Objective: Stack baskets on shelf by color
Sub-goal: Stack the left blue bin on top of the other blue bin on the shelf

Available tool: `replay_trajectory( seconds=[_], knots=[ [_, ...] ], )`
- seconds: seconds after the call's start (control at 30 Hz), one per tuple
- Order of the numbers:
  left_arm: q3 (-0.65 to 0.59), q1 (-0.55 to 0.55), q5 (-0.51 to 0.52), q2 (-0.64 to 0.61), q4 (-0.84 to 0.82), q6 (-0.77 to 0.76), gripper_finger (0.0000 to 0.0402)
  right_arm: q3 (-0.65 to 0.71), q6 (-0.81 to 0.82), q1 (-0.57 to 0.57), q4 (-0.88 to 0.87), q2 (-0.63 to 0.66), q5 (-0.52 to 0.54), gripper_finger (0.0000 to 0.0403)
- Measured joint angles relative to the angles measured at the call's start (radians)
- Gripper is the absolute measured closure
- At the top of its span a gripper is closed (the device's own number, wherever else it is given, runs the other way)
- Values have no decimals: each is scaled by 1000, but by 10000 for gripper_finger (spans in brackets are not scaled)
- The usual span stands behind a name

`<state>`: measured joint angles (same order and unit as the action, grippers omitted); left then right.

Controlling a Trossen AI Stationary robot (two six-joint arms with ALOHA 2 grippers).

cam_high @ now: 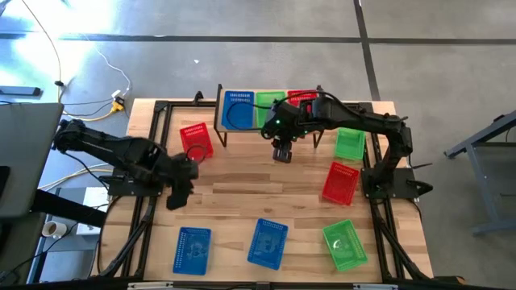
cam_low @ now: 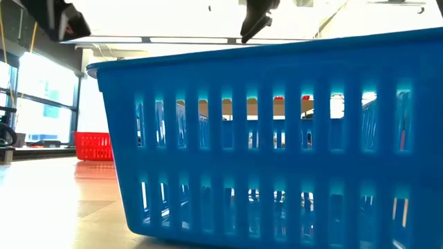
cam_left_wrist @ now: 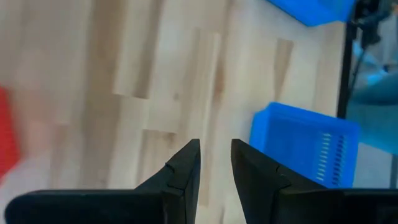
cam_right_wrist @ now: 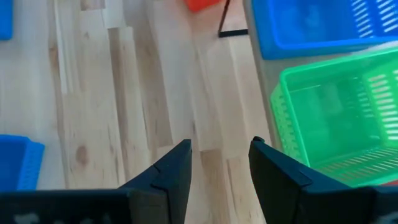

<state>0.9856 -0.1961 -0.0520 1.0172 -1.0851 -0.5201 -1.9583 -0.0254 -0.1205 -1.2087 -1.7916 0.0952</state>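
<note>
The shelf (cam_high: 219,121) stands at the table's far edge and carries a blue basket (cam_high: 238,109), a green basket (cam_high: 268,107) and a red basket (cam_high: 303,97) side by side. Six more lie on the table: a tilted red one (cam_high: 196,141), a green one (cam_high: 349,143), a red one (cam_high: 340,183), and near the front a green one (cam_high: 344,244) and two blue ones (cam_high: 268,242) (cam_high: 193,250). My right gripper (cam_high: 282,153) (cam_right_wrist: 221,162) hovers open in front of the shelf's green basket (cam_right_wrist: 336,118). My left gripper (cam_high: 177,195) (cam_left_wrist: 216,158) hovers over bare wood, open by a narrow gap.
In the low view a blue basket (cam_low: 277,138) fills the foreground and hides most of the table; a red basket (cam_low: 93,145) shows behind it on the left. Bare wood (cam_high: 242,185) lies between the shelf and the front row. Black frame rails (cam_high: 149,209) run along both table sides.
</note>
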Motion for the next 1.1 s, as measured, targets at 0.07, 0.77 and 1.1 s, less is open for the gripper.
replay_trajectory(
  seconds=[0.07, 0.77, 1.1],
  knots=[
    [-14, -52, 0, 0, 19, -26, 319, 0, 0, 11, 0, 0, 0, 257],
    [-124, -318, -29, 237, 234, -222, 319, 3, 3, 43, -2, 0, 2, 257],
    [-124, -318, -50, 322, 309, -245, 298, 3, 3, 43, -3, 0, 2, 257]
  ],
)
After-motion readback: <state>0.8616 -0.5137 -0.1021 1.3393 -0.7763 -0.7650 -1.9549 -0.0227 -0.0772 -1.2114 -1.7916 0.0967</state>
